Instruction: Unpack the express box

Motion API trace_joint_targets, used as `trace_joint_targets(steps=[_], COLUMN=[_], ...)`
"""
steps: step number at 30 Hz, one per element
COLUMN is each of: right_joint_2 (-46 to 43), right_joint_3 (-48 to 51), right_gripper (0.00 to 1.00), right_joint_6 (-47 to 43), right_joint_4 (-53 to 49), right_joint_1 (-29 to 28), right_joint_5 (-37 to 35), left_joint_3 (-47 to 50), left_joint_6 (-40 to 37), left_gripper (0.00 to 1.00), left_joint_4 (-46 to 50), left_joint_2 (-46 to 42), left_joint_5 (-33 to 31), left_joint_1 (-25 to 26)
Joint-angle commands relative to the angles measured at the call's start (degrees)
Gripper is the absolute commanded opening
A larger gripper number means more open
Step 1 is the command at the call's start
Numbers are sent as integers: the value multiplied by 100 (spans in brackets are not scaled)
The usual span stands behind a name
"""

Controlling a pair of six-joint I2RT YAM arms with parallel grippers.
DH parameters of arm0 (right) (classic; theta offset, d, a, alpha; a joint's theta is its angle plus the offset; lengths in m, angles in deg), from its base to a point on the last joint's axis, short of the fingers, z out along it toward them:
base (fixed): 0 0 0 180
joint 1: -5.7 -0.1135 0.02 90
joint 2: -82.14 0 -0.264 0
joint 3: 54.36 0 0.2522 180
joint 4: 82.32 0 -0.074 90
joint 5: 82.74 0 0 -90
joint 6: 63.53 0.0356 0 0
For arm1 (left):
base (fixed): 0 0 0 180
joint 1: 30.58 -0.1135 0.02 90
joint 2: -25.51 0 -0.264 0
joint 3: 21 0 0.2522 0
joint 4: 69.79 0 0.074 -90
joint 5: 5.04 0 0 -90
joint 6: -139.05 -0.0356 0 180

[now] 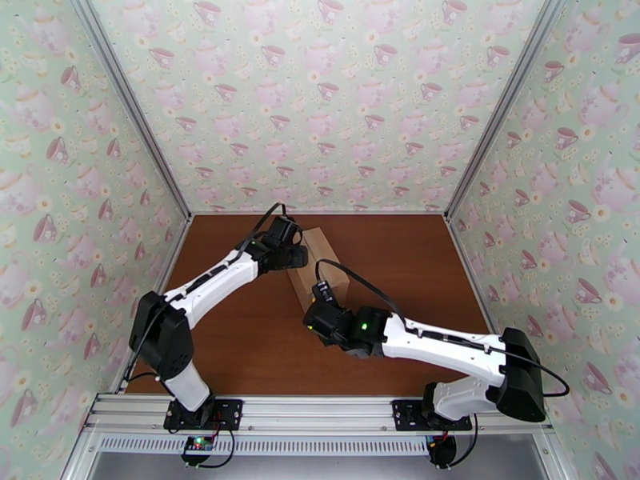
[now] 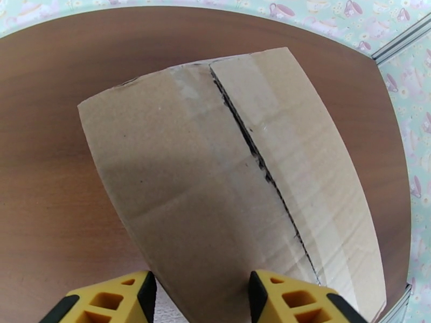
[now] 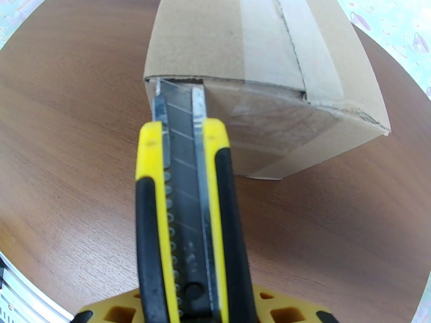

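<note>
Express box (image 1: 324,248): you have it lying near the middle of the brown table (image 1: 240,330), set at a slant, one short end toward the arm bases and the other toward the back wall.
Box top: from the left wrist camera you see the box (image 2: 215,184) with its flaps lying flat and a dark, ragged slit (image 2: 258,157) running lengthwise along the seam.
Tape: from the right wrist camera, a pale strip (image 3: 269,39) runs along the top of the box (image 3: 178,44) and folds down over the near end face.
Knife: a yellow and black utility knife (image 3: 183,211) points at that near end, blade (image 3: 180,114) extended, its tip at the top edge near the left corner.
Right gripper (image 1: 318,312): it sits at the near end of the box, clamped on the knife handle; on its own camera the handle runs up from between the yellow fingers (image 3: 196,313).
Left gripper (image 1: 292,256): it is at the far end, on the box's left side.
Left jaws: the left gripper (image 2: 199,297) has its fingers parted over the box end with nothing pinched between them; you cannot tell whether they touch the cardboard.
Table: bare wood (image 2: 54,130) shows around the box.
Surround: teacup-patterned walls (image 1: 320,98) enclose three sides.
</note>
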Motion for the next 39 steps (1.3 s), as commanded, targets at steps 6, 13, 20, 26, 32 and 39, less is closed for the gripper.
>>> trace_joint_targets(steps=[6,13,20,26,32,39], right_joint_2=[-543,-1196,-1881,-2160,-2289,-1300], right_joint_3=[236,758,1140,1252,1401,1166], right_gripper=[0,0,0,0,0,0], right_joint_6=[465,1200,1649,1432,412,-466], right_joint_4=[-492,-710,-788,-561,502,1948], right_joint_1=[-303,-505,-490,397,1891,3483], right_joint_5=[-344,-426,-755,-591,-46,735], left_joint_3=[-135,-200,-140,147,858,1445], left_joint_6=[-102,-97,-229,-126,102,338], left_gripper=[49,49,49,49,52,51], left_joint_4=[368,344,118,-65,-220,-391], left_joint_2=[477,418,1,-703,-1540,-1521], left_joint_5=[-517,-611,-475,-384,-492,-492], left_joint_1=[-30,-18,115,180,172,-27])
